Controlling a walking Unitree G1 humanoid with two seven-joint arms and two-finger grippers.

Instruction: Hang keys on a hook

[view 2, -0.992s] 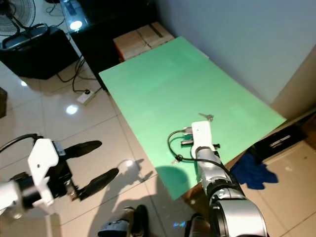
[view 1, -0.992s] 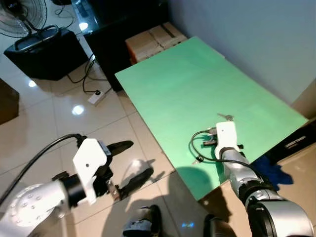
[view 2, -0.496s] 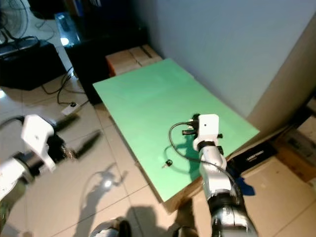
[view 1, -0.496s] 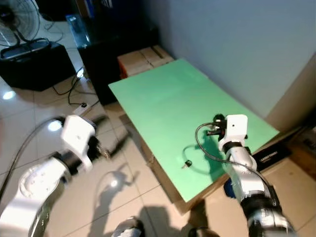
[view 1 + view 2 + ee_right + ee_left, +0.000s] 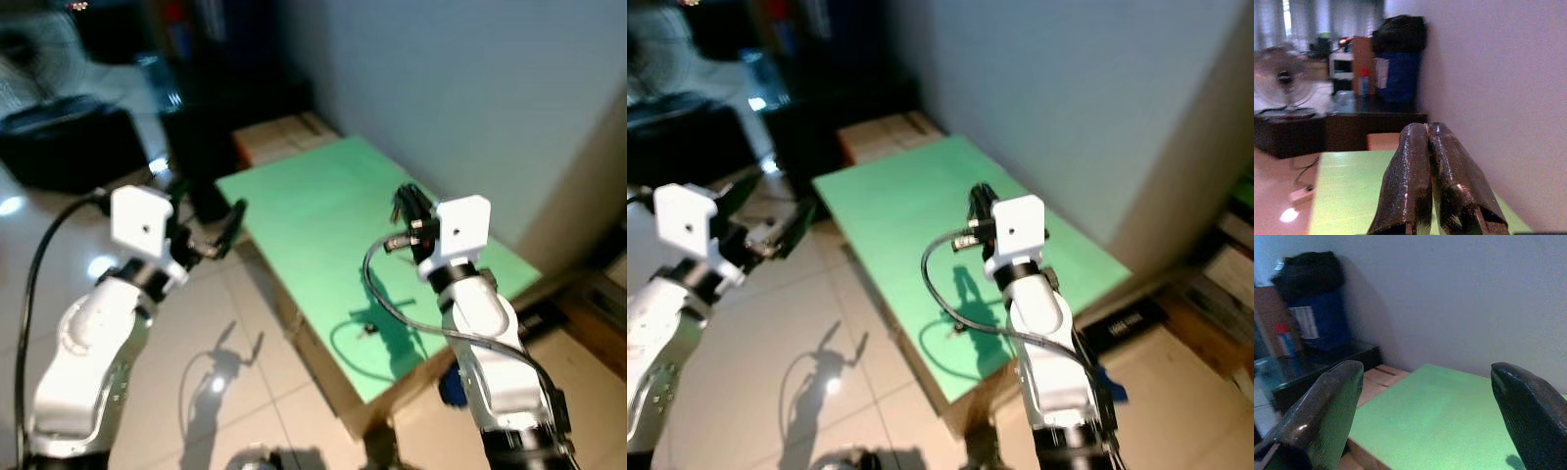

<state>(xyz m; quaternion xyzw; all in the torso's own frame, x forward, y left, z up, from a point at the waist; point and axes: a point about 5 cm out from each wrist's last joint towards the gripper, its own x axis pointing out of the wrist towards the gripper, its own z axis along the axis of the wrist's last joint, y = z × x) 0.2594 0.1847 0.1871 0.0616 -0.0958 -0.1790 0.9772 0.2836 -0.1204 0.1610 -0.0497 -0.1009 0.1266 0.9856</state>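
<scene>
1. Right gripper (image 5: pixel 1427 181): fingers pressed together, keys held between them, raised above the green table (image 5: pixel 323 211).
2. Other keys lie on the table below it, well apart.
3. Left gripper (image 5: pixel 1425 416): fingers spread wide, empty.

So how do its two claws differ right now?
The left claw has its fingers spread wide apart, while the right claw has its fingers pressed together. The left claw hangs over the floor beside the green table; the right claw is raised above it. Both have long black fingers.
</scene>
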